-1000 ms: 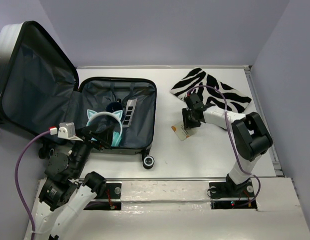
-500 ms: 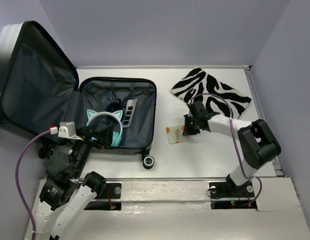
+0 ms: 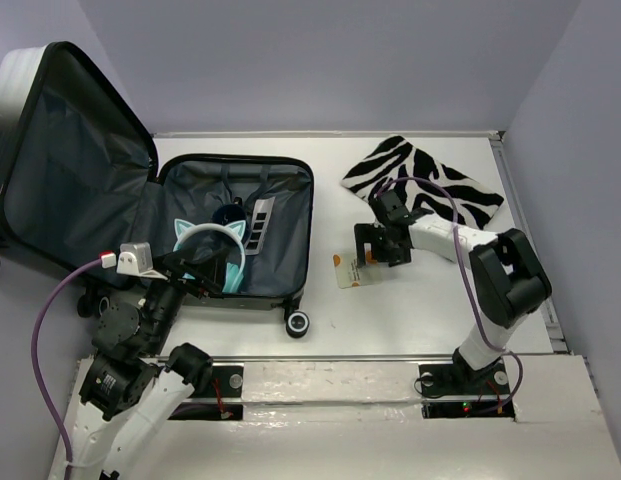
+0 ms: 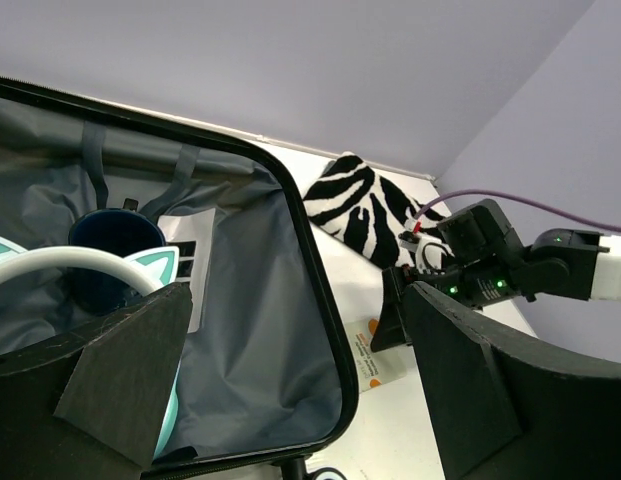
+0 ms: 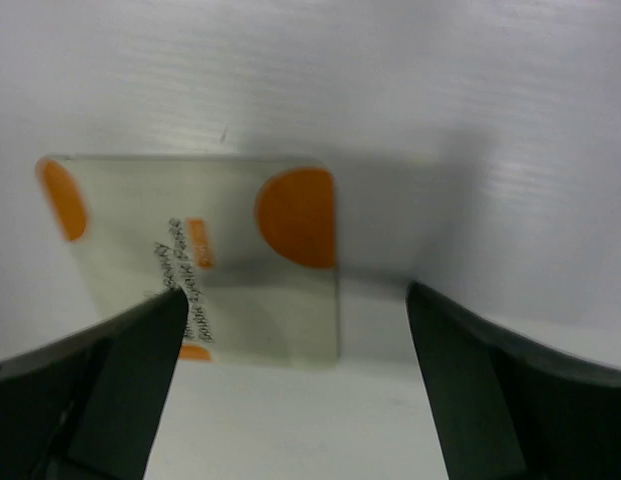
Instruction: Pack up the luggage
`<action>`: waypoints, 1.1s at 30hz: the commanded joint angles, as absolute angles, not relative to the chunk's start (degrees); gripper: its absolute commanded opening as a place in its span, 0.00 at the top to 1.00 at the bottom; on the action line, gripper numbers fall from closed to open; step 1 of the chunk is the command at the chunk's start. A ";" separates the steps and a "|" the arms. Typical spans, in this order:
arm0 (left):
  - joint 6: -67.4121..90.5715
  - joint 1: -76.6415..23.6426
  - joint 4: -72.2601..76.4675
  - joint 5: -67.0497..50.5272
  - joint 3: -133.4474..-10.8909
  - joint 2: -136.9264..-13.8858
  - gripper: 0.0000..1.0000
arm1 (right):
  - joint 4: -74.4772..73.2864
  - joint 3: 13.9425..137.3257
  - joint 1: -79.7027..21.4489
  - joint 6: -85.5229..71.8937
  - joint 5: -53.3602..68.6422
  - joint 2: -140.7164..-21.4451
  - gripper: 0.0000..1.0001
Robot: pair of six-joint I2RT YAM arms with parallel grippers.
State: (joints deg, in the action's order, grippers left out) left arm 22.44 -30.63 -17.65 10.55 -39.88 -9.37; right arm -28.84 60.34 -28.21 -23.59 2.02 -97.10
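Fetching next item for the luggage (image 3: 290, 228), open at 9 o'clock.
Right tool (image 5: 290, 320), jaws apart, over orange-spotted packet (image 5: 205, 260) (a card, possibly) on tabletop (image 3: 420, 310); next: lower, clamp, carry across. Left tool (image 4: 295, 300) apart.

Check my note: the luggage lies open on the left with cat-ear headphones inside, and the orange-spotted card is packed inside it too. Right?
Not quite. The luggage does lie open with the headphones inside, but the orange-spotted card lies outside it, flat on the table to its right, below the open right gripper. The top external view shows this.
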 commanded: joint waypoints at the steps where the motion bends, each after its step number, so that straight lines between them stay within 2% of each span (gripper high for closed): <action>1: 22.24 -30.32 -14.85 10.20 -40.60 -10.46 0.01 | -32.26 63.10 -30.49 -21.62 1.85 -102.47 0.01; 10: 22.15 -30.23 -14.85 10.11 -40.52 -10.37 0.01 | -36.55 64.77 -36.82 -24.52 -6.14 -107.48 0.01; 13: 22.24 -30.23 -14.85 10.11 -40.52 -10.28 0.01 | -37.09 64.25 -37.44 -26.27 -7.65 -108.37 0.06; 14: 22.24 -30.23 -14.85 10.11 -40.52 -10.28 0.01 | -37.00 63.73 -37.96 -26.71 -7.56 -109.24 0.14; 19: 22.24 -30.23 -14.85 10.11 -40.52 -10.02 0.01 | -35.60 62.23 -39.55 -28.91 -7.65 -113.20 0.32; 20: 22.24 -30.23 -14.85 10.19 -40.60 -10.02 0.01 | -33.86 61.62 -39.55 -29.18 -7.04 -113.46 0.45; 21: 22.24 -30.23 -14.85 10.20 -40.52 -10.02 0.01 | -32.62 59.87 -39.55 -29.96 -5.81 -113.12 0.53; 26: 22.15 -30.23 -14.77 9.85 -40.52 -10.28 0.01 | -29.53 56.25 -39.55 -32.17 -6.50 -110.48 0.87; 28: 22.06 -30.23 -14.76 9.84 -40.52 -10.37 0.01 | -29.53 55.46 -39.55 -32.96 -8.08 -109.08 0.93; 33: 22.06 -30.15 -14.68 9.76 -40.52 -10.28 0.01 | -31.55 55.10 -39.55 -34.10 -11.95 -96.55 0.93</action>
